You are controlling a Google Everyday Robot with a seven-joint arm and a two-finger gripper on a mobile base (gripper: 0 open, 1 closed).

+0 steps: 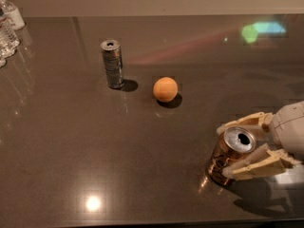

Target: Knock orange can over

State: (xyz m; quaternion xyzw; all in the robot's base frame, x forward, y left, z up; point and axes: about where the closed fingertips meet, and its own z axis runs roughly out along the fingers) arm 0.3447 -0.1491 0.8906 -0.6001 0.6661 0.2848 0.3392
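The orange can [223, 161], copper-coloured with a silver top and an open pull-tab hole, stands at the front right of the dark table [71, 146]. It leans a little toward the camera. My gripper [223, 150] reaches in from the right edge with its cream fingers spread. One finger [244, 121] lies along the far side of the can's top. The other finger [254, 165] lies along its near side. The can sits between them and the gripper is closing.
A taller, slim silver-grey can [112, 63] stands at the back left. An orange ball [165, 89] lies just right of it. Clear plastic water bottles [8, 25] stand at the far left edge. A bright light reflection [93, 203] shows on the table front.
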